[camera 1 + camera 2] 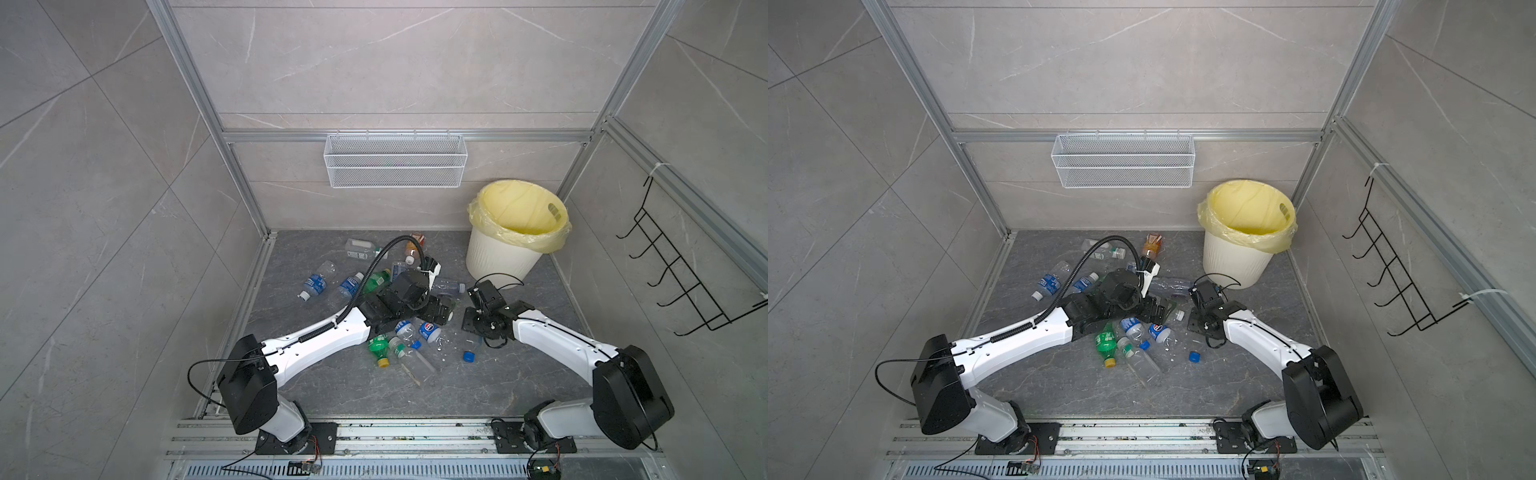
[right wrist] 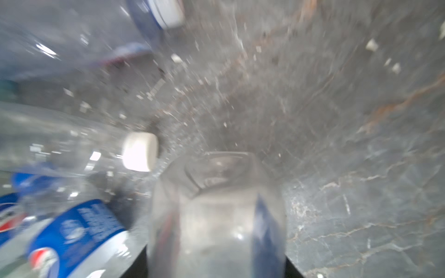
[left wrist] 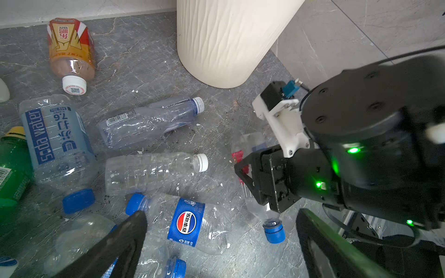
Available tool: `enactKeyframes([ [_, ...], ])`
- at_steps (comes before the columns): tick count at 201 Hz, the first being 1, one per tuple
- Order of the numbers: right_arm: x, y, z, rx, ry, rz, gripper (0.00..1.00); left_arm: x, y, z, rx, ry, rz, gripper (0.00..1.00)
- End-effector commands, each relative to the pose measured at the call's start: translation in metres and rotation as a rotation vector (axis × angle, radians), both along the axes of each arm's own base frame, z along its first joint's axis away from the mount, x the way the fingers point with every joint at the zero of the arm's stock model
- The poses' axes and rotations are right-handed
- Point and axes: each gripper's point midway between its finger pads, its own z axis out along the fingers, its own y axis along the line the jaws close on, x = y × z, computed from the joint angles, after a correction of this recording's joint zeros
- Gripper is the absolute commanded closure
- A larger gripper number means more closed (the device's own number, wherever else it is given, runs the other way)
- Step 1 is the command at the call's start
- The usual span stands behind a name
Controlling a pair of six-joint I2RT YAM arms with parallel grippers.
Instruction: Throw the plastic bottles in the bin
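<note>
**Bimanual cell, both top views and both wrist views.** The plastic bottles [image 1: 314,284] lay scattered on the dark stone floor [image 1: 519,374] at the centre of the frame. Among them were an orange-labelled bottle [image 3: 71,48], a green bottle [image 1: 378,347] and a Pepsi-labelled bottle [image 3: 190,223].

The bin [image 1: 494,257], lined with a yellow bag [image 1: 519,208], stood upright right of centre in both top views. It was at the far right corner of the floor, apart from the pile.

The left gripper [image 3: 221,216] hung over the middle of the pile. Its fingers [image 3: 125,240] were spread wide with nothing between them, and the Pepsi-labelled bottle lay below the gap.

The right gripper [image 3: 252,185] was just right of the pile, near the foot of the bin. Its fingers were pressed against the sides of a clear blue-capped bottle [image 2: 216,216], whose cap [image 1: 468,356] pointed toward the lower edge of a top view. Whether this bottle was off the floor could not be told.

A white wire basket [image 1: 395,162] hung on the back wall, above centre.
</note>
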Motion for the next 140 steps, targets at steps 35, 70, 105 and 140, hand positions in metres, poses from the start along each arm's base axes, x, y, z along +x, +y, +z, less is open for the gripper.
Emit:
enactKeyframes([
  [35,0.024,-0.007,0.110,-0.067,-0.216,0.049,0.48,0.007,0.001,0.078,-0.067,-0.197,-0.025,0.00],
  [70,0.040,-0.014,0.193,-0.106,-0.390,0.045,0.49,0.010,-0.006,0.118,-0.077,-0.310,-0.069,0.00],
  [105,0.054,-0.020,0.284,-0.130,-0.592,0.029,0.49,0.012,-0.014,0.166,-0.108,-0.422,-0.114,0.00],
  [140,0.057,-0.031,0.368,-0.154,-0.771,-0.015,0.51,0.013,-0.022,0.205,-0.151,-0.507,-0.136,0.00],
])
